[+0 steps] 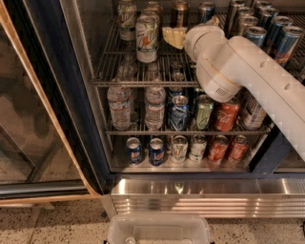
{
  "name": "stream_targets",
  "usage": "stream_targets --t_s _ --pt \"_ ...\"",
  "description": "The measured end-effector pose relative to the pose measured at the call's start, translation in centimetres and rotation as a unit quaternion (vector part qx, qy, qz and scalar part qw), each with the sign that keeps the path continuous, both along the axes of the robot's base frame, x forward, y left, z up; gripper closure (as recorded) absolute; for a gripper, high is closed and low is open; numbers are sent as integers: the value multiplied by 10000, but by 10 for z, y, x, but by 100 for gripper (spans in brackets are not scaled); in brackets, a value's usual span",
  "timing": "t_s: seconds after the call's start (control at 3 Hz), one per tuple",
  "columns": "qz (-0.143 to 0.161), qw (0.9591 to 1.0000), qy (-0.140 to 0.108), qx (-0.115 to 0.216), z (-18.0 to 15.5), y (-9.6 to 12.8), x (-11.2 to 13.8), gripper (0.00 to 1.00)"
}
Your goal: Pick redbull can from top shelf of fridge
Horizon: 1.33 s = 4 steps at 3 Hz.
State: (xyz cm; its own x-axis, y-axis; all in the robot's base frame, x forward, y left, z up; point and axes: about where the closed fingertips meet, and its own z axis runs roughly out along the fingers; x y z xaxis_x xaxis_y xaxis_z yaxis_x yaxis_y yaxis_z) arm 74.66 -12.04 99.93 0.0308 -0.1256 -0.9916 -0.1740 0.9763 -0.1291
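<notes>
**A:** What takes up most of the view?

**B:** The fridge [52, 95]. It has a dark frame, its glass door [24, 133] is at the left, and a ribbed steel panel [205, 200] runs along its foot. Two wire racks of drinks show inside.

**A:** And the robot?

**B:** Its white arm [257, 71] runs from the right edge up and to the left, reaching into the fridge. The thick joint sits in front of the rail of the top shelf [138, 71] and hides some of the cans behind it.

**A:** Anything below the fridge?

**B:** A clear plastic bin [159, 228] sits at the bottom edge, on the speckled floor [57, 224] just in front of the panel.

**A:** What is on the shelves?

**B:** Two water bottles [119, 107] stand at the left of the lower rack. A blue can [179, 113], a green can [204, 112] and a red can [226, 114] stand to their right. The fridge floor holds a row of short cans [156, 151]. Two white-and-green cans [147, 35] stand upright at the left of the top shelf, and a bronze can [178, 12] stands further back.

**A:** Where is the gripper?

**B:** The gripper [174, 36] is over the top shelf, at the arm's left tip. It lies between the nearer white-and-green can and the wrist, in front of the bronze can. I cannot tell how far open it is, or whether it holds anything.

**A:** And the redbull can?

**B:** The redbull can [288, 44] stands upright at the far right of the top shelf among other slim blue-and-silver cans. It is well apart from the gripper, and the arm covers its lower part.
</notes>
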Motion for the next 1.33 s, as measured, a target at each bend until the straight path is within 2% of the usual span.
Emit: stream_targets --t_s 1.33 --pt "-117 9997 213 -35 -9 -5 23 25"
